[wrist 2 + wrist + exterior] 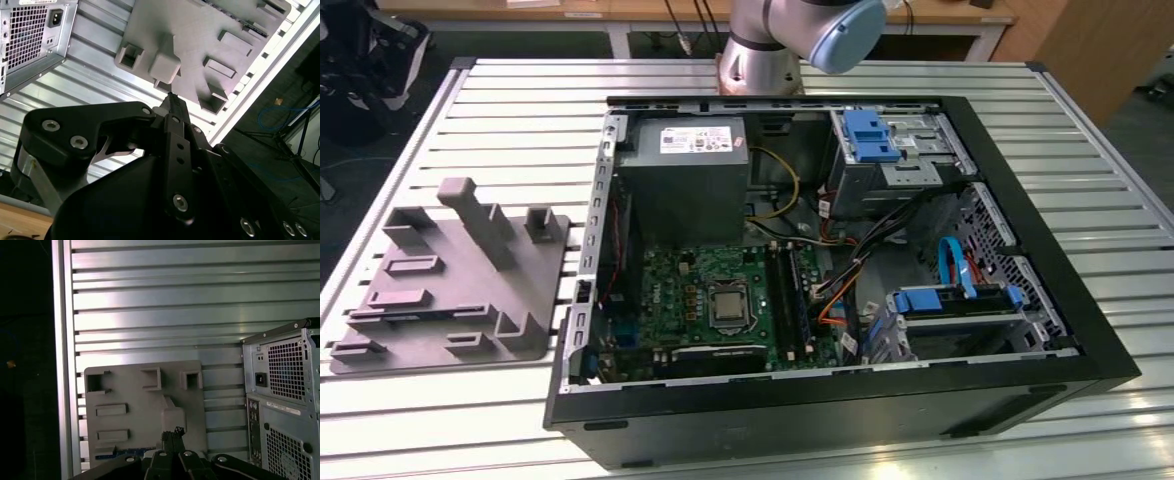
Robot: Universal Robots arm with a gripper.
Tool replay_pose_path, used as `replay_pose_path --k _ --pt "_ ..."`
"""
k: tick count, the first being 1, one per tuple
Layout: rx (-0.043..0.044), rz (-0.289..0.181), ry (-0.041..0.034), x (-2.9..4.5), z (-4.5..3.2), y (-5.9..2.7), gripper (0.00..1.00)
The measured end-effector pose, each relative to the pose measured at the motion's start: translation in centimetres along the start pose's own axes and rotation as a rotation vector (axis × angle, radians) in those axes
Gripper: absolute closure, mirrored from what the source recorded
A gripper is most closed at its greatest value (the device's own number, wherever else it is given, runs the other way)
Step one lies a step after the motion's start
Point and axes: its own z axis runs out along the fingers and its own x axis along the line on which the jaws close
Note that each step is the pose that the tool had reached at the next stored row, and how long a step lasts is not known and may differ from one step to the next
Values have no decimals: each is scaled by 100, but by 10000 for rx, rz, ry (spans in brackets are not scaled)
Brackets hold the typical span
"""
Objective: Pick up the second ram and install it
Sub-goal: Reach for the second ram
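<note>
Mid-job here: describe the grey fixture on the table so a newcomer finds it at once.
Find the open black computer case on the slatted metal table. On the case's side towards the exterior view's left, lying flat on the slats, is the fixture. It is a matt grey plate with raised blocks and pockets, unlike the black, cable-filled case.

Arm (761, 55): silver-grey cylindrical tube. Joint cap (847, 30): rounded, pale blue. Gripper (171, 99): matte black housing, rounded black link plates (65, 132), narrow black central bar. Screw heads (180, 201): round, silver, set along the bar and links. Bracket (31, 172): bare grey metal, at one side.
</note>
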Motion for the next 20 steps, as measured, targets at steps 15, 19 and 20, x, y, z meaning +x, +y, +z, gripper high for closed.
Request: replay_pose_path --k 15,19,20 --pt "1 2 1 10 11 -153 90" --pt "0 1 0 16 20 -235 90" --pt "0 1 0 17 22 -254 90"
